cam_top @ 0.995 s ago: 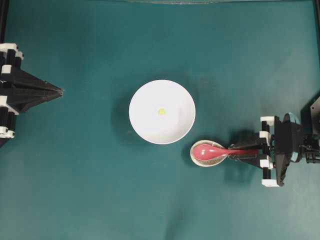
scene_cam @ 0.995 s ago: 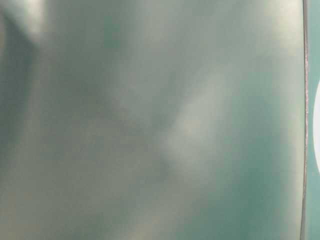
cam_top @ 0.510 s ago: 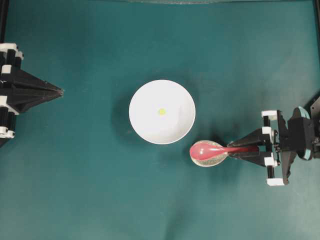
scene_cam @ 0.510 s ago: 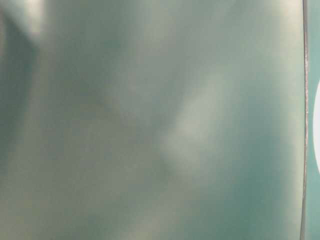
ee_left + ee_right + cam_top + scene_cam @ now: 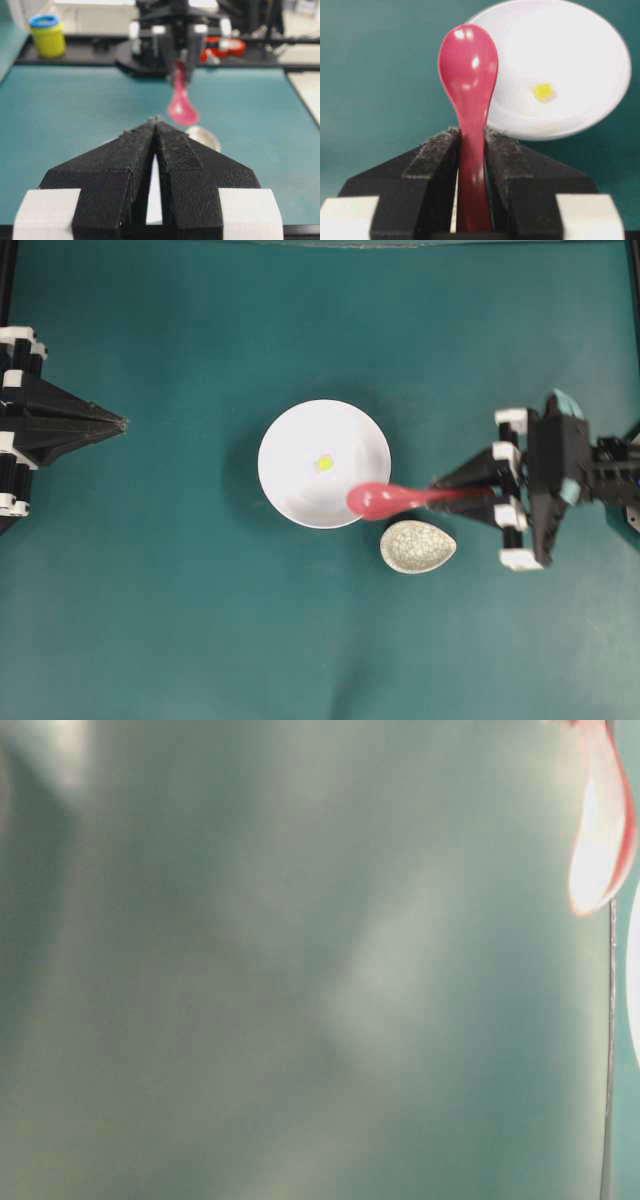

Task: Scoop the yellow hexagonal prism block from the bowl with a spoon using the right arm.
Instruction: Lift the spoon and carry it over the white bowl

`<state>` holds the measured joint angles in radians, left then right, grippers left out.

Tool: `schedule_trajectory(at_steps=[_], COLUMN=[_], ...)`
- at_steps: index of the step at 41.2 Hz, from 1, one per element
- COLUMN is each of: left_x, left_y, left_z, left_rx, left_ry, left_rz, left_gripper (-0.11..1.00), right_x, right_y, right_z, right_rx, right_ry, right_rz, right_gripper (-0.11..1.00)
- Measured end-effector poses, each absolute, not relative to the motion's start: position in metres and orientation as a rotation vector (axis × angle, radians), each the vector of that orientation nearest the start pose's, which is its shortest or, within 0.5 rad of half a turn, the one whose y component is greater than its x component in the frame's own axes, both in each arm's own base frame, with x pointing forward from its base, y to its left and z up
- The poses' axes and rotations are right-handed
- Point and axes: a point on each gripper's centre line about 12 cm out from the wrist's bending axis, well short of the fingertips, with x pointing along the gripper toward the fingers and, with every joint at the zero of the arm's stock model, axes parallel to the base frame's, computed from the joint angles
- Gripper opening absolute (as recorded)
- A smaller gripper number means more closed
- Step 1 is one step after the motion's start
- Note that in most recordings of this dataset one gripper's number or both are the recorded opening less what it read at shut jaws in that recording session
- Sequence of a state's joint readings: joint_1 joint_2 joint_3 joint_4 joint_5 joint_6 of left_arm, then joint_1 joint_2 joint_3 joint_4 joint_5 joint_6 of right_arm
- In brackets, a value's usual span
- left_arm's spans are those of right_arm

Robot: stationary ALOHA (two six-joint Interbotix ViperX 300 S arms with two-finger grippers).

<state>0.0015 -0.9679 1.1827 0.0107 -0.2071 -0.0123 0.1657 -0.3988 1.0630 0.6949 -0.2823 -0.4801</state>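
My right gripper (image 5: pixel 438 490) (image 5: pixel 471 134) is shut on the handle of the pink-red spoon (image 5: pixel 385 500) (image 5: pixel 469 85). The spoon hangs in the air, its scoop over the near right rim of the white bowl (image 5: pixel 300 440) (image 5: pixel 580 60). A tiny yellow hexagonal prism block (image 5: pixel 324 463) (image 5: pixel 543 92) lies at the bowl's middle, left of the scoop. From the left wrist view the spoon (image 5: pixel 181 102) points down toward me. In the table-level view part of the scoop (image 5: pixel 600 830) shows at the top right. My left gripper (image 5: pixel 120 424) (image 5: pixel 156 121) rests shut and holds nothing at the far left.
A small speckled cream oval spoon rest (image 5: pixel 417 546) (image 5: pixel 202 137) sits bare just below the spoon, right of the bowl's lower edge. A yellow tub with a blue lid (image 5: pixel 46 35) stands beyond the table's far edge. The teal mat (image 5: pixel 200 620) covers the table.
The right gripper has lifted the spoon off the spoon rest and carried it up and left, so the scoop now hangs at the bowl's rim. The left arm has not moved.
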Motion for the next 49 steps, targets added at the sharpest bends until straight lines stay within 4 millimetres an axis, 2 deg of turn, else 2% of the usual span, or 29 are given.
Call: schedule_trajectory(at_steps=[12,24,36,49], left_x=[0.198,0.198,0.198,0.198], left_y=[0.0,0.0,0.0,0.0], left_z=[0.281,0.281,0.279,0.274], left_rx=[-0.003,0.0,-0.002,0.007], left_ry=[0.008,0.008,0.026,0.066], left_rz=[0.0,0.0,0.0,0.0], left_gripper=[0.0,0.0,0.0,0.0], right_x=[0.299,0.317,0.335,0.351], right_y=[-0.006,-0.024,-0.029,-0.033], right_z=[0.215,0.239,0.238,0.224], right_rx=[0.222,0.267,0.32,0.394], right_ry=[0.534,0.553,0.603,0.797], right_rz=[-0.075,-0.069,-0.068,-0.001], right_gripper=[0.23,0.23,0.23,0.23])
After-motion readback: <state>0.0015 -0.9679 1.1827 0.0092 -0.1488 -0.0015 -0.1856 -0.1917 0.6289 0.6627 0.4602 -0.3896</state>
